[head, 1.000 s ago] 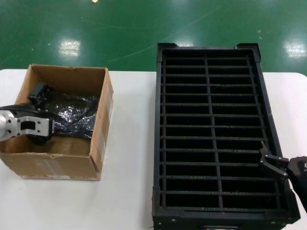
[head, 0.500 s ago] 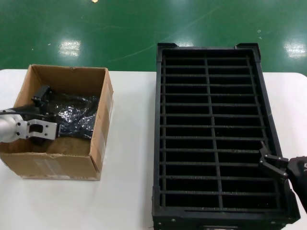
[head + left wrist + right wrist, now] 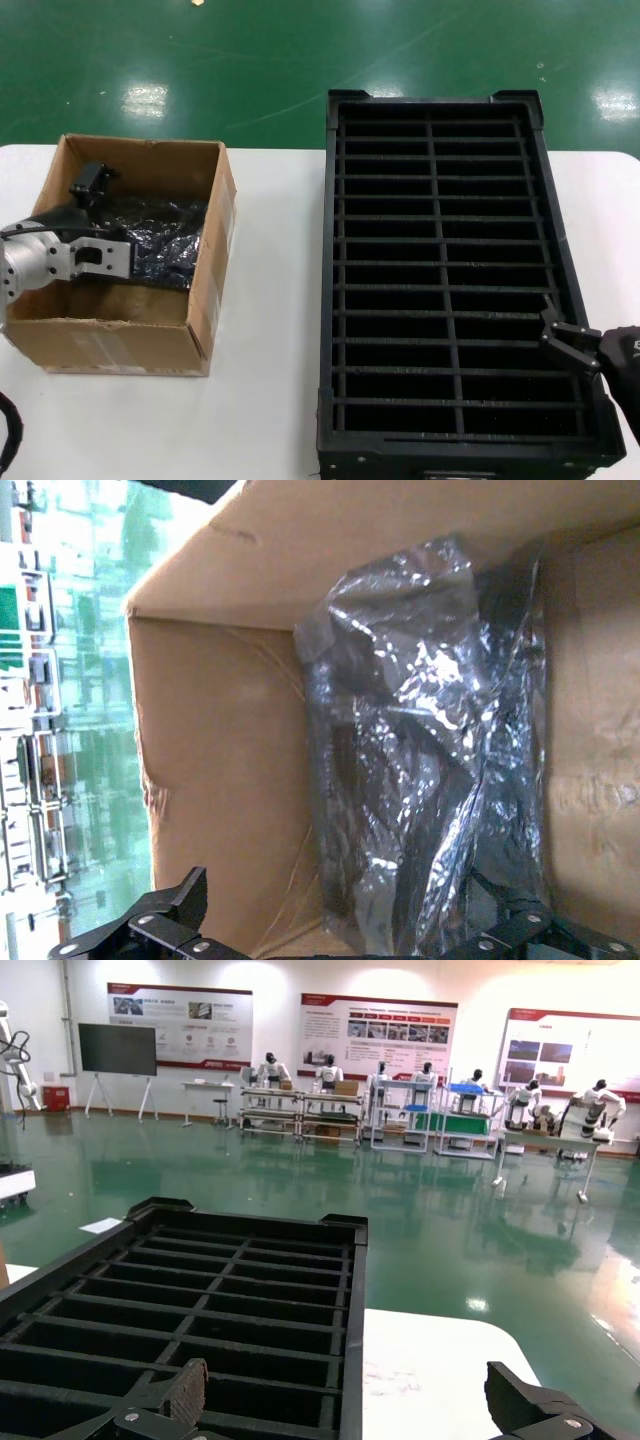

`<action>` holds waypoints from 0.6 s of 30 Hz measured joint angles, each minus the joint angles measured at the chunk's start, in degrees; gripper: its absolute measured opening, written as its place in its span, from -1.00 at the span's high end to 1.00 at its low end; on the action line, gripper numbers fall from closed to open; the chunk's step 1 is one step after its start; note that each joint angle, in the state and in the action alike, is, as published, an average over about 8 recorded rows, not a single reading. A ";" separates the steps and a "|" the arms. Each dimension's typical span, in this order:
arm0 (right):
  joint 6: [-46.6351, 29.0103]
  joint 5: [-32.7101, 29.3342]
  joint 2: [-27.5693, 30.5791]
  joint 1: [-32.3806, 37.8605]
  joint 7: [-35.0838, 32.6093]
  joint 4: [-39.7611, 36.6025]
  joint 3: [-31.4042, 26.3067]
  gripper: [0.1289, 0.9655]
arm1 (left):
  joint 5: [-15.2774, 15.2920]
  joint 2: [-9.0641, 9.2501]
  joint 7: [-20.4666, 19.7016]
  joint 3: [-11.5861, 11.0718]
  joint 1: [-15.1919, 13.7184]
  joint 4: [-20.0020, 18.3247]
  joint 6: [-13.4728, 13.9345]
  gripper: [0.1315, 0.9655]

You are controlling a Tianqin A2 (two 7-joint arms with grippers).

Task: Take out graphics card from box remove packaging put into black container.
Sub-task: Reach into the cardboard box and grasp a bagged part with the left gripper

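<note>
- Left pincer [image 3: 330, 935] is spread wide inside the box [image 3: 212, 262], fingers straddling the shiny dark wrapped bundle [image 3: 430, 770], gripping nothing.
- Right pincer [image 3: 565, 345] hovers released over the black container [image 3: 437, 105], at its near right corner.
- The graphics card is hidden; no readable writing on box or container.
- Both stand on the white counter [image 3: 270, 400].

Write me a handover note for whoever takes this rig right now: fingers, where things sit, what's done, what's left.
Left gripper: fingers open, inside the box, poised over the plastic-wrapped bundles; nothing gripped.
Right gripper: fingers open, empty, parked over the near right corner of the black container.
Box sits on the table, left of the container. No bare graphics card is visible; the container's slots look empty.
Done: left arm reached into the box.
Left: grasp a bundle, lift it out, remove the bag, slot the card.
</note>
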 joint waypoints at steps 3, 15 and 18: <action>0.00 0.00 0.00 0.00 0.00 0.00 0.00 -1.00 | -0.44 0.19 0.87 -0.48 0.42 0.04 0.58 -0.74; 0.00 0.00 0.00 0.00 0.00 0.00 0.00 -1.00 | -2.15 0.46 3.88 -2.35 1.57 0.06 1.27 -0.37; 0.00 0.00 0.00 0.00 0.00 0.00 0.00 -1.00 | -2.92 0.44 4.92 -3.16 1.71 0.04 1.21 -0.26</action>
